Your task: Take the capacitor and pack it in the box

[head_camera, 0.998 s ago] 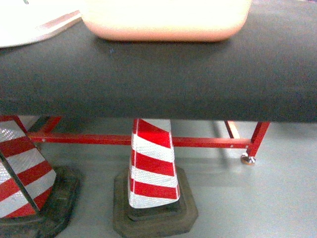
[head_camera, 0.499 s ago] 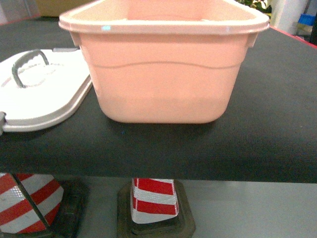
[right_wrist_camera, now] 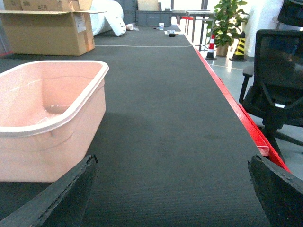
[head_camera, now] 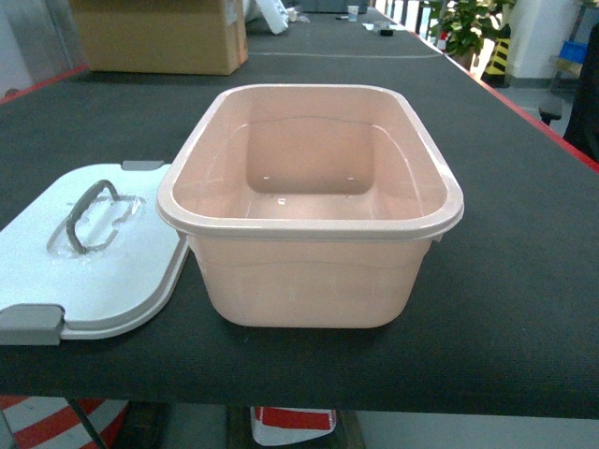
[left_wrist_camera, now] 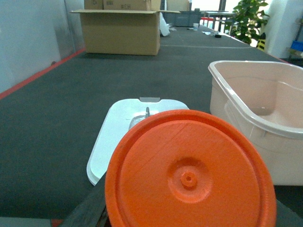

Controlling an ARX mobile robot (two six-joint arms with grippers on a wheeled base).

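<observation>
while the pink box [head_camera: 309, 210] sits open on the black table [head_camera: 505, 281] with its white lid [head_camera: 89, 248] just to its left, my right fingers [right_wrist_camera: 173, 198] are spread wide; an orange disc [left_wrist_camera: 189, 175] hides my left fingers, so i cannot tell.

An orange disc [left_wrist_camera: 189, 177] fills the lower left wrist view, hiding the left gripper's tips and part of the white lid [left_wrist_camera: 118, 137]. The box [right_wrist_camera: 45, 118] is cut off at the right wrist view's left edge.
</observation>
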